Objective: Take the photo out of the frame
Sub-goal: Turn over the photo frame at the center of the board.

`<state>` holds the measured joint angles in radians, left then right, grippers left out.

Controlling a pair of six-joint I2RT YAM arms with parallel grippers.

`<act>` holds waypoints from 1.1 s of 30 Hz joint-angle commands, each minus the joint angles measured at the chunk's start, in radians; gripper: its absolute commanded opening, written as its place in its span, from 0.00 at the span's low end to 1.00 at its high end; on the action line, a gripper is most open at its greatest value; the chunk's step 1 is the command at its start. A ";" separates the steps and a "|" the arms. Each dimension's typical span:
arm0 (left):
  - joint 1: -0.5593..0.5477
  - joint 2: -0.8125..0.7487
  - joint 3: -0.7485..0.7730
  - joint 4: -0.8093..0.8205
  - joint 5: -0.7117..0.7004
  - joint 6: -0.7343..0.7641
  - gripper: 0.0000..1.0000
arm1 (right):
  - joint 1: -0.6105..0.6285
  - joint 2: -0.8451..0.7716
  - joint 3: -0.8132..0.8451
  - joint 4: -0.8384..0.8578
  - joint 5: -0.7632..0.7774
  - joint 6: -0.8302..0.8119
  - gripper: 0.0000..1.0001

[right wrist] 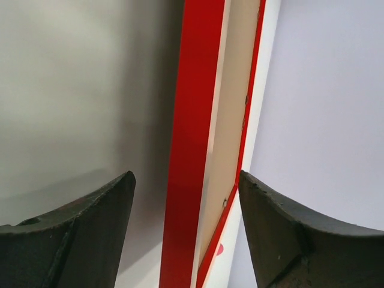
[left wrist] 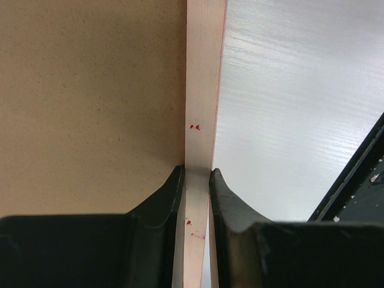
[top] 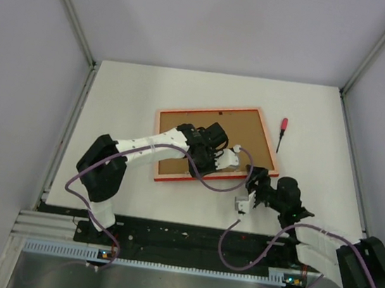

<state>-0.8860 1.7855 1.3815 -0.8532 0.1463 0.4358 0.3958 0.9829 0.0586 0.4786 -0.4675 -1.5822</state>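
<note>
**Left pincer on the frame rim, photo out of my sight**

The frame (top: 211, 111) lies on the white surface (top: 126, 107) with its back up. From above I see the pale pinkish rim around the brown backing board (top: 230, 128). The photo I cannot see in any view, and my left arm covers the near part of the board.

My left pincer (left wrist: 196, 174) is narrow and holds the rim of the frame. In the left wrist view the two dark fingers (left wrist: 162, 198) press the pale strip from both sides, with the board at the left and the bare surface at the right. The lower part of the grip is cut off by the pincer body.

My right pincer (right wrist: 186, 177) stands wide. The red edge of the frame runs between its fingers (right wrist: 96, 210) with a gap on each side, so it holds nothing. This view is very near and shows only a strip of the frame. I cannot tell from it whether that edge is raised from the surface.

A screwdriver (top: 282, 131) with a red handle lies just beside the right side of the frame, apart from it.
</note>
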 commanded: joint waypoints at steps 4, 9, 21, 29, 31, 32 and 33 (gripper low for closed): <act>0.004 -0.052 0.057 0.016 0.027 -0.006 0.00 | 0.097 0.135 0.004 0.213 0.112 0.112 0.64; 0.004 -0.064 0.054 0.011 0.038 -0.009 0.00 | 0.135 0.282 -0.017 0.421 0.210 0.145 0.63; 0.004 -0.101 0.027 0.008 0.052 -0.011 0.00 | 0.297 0.474 0.001 0.733 0.424 0.192 0.29; 0.009 -0.138 0.008 0.026 0.003 -0.017 0.20 | 0.330 0.393 0.020 0.665 0.515 0.229 0.00; 0.016 -0.156 0.010 0.029 -0.023 -0.017 0.37 | 0.331 0.295 0.055 0.524 0.518 0.280 0.00; 0.021 -0.166 0.014 0.029 -0.037 -0.017 0.45 | 0.331 0.243 0.084 0.420 0.517 0.312 0.00; 0.024 -0.178 0.019 0.029 -0.057 -0.017 0.52 | 0.331 0.203 0.124 0.343 0.511 0.345 0.00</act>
<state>-0.8764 1.7149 1.3792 -0.8700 0.1463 0.4217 0.7185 1.3514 0.0696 1.0191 -0.0059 -1.3792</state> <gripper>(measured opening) 0.418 0.268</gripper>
